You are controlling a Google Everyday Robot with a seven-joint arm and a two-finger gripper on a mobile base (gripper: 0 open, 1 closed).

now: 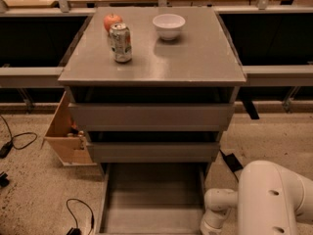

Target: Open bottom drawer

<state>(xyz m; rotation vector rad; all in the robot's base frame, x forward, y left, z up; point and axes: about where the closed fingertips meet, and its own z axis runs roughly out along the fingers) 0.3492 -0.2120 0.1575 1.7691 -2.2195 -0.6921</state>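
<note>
Pincer: out of sight past the lower right edge, beyond the white arm [271, 199]; released or clenched, I cannot tell. Bottom drawer [151, 207]: just left of the arm, pulled out, shallow grey tray exposed. Above it: two taller drawer fronts [151, 115]. Bench [195, 58] on top: can [121, 43], apple [112, 20], white bowl [168, 26]. Left of the drawers: tan wooden box [66, 138].

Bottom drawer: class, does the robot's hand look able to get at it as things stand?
Probably yes. The bottom drawer stands pulled out, and the arm sits close beside its right front corner with nothing between them. The hand is below the picture's edge, out of view.
</note>
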